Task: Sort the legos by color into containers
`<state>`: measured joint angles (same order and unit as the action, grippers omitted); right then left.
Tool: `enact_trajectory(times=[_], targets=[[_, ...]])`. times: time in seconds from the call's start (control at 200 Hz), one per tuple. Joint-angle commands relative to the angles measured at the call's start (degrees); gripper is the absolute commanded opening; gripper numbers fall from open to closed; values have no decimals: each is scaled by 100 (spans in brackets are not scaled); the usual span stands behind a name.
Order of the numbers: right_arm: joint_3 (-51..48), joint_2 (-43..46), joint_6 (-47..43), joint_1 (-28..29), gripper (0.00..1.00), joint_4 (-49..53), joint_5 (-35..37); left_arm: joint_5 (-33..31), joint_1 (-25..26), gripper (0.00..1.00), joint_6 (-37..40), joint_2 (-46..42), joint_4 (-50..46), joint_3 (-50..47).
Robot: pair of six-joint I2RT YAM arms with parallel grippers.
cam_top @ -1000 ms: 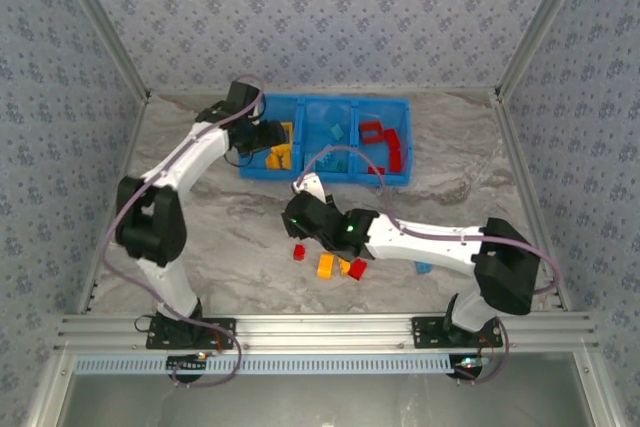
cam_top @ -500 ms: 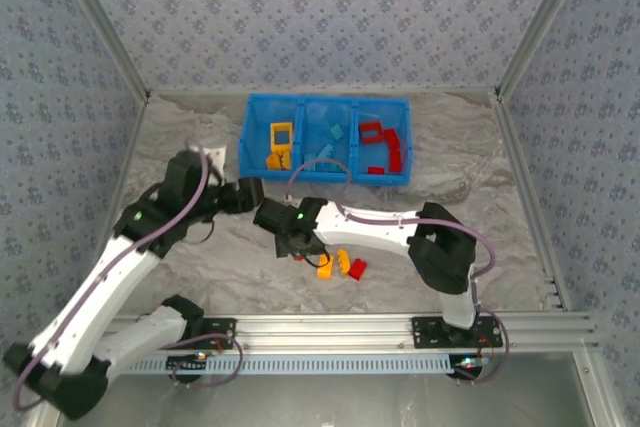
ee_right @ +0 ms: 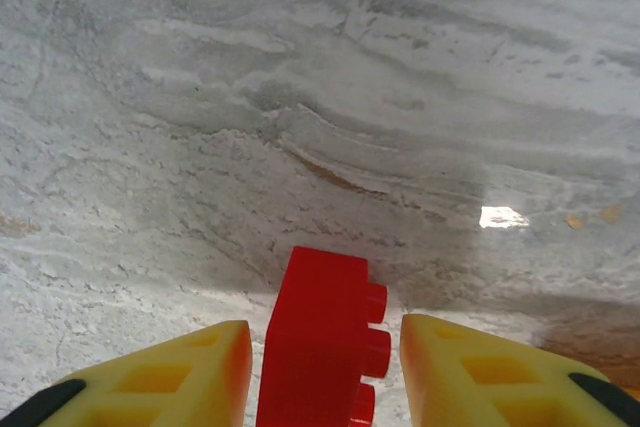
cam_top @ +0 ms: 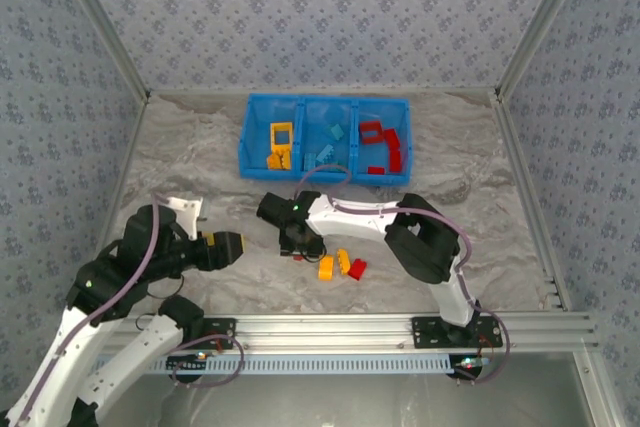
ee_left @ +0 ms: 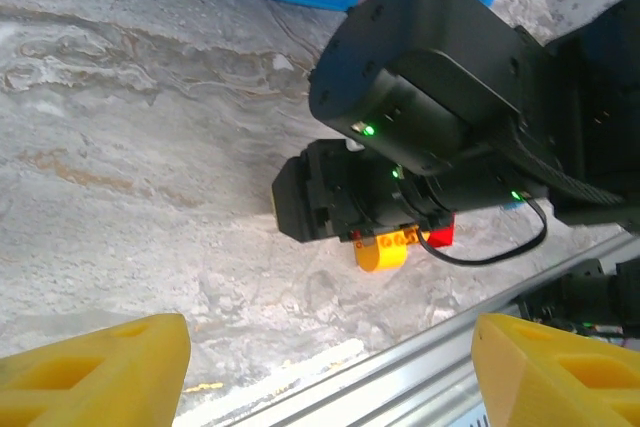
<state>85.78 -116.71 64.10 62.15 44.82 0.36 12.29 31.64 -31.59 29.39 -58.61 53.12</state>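
My right gripper (ee_right: 325, 377) stands low over the table with a red brick (ee_right: 318, 342) between its yellow fingers (ee_right: 180, 377). It is open, with a thin gap on each side of the brick. From above, this gripper (cam_top: 293, 240) sits left of three loose legos: orange (cam_top: 325, 267), yellow (cam_top: 343, 261) and red (cam_top: 357, 269). My left gripper (cam_top: 230, 245) hovers at the near left, wide open, nothing between its fingers (ee_left: 90, 372). The blue bin (cam_top: 246, 137) at the back holds yellow pieces on the left (cam_top: 281, 135), light blue in the middle (cam_top: 335, 132), red on the right (cam_top: 372, 130).
The left wrist view looks across the marble table at the right arm's black gripper body (ee_left: 400, 147), an orange brick (ee_left: 381, 252) under it and the metal rail (ee_left: 400, 367) along the near edge. Aluminium posts frame the table sides.
My left arm has swung back from the bin to the near left of the table. The right gripper has come down over the red brick, and its jaws have narrowed around it.
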Motion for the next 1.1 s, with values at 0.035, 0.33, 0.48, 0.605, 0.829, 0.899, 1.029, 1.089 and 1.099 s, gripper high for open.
enact_trajectory(times=[0.035,0.33,0.48,0.605,0.829,0.899,1.029,1.089,1.099], targets=[[115,-161,182,-37,42,-13,-121,250,24,75,-225,-188,-321,29],[173,60,11,-50,17,223,409,330,20,76,-649,-417,-165,-196],[147,892,-212,-158,17,830,1320,455,20,76,-846,18,296,-37],[-200,1833,-585,-680,17,1159,1880,799,29,76,-1009,670,864,257],[-650,2658,-1969,-2398,18,757,1771,288,820,76,-1054,1998,2126,714],[-586,2503,-2454,-2920,18,458,1503,-359,1423,76,-999,2523,2382,989],[-321,1905,-3215,-3692,18,-154,565,-1797,2471,75,-883,3413,2687,1426],[-75,1521,-3442,-3867,18,-250,308,-2313,2818,75,-862,3759,2771,1574],[-25,1449,-3466,-3892,18,-249,276,-2375,2869,75,-843,3831,2799,1595]])
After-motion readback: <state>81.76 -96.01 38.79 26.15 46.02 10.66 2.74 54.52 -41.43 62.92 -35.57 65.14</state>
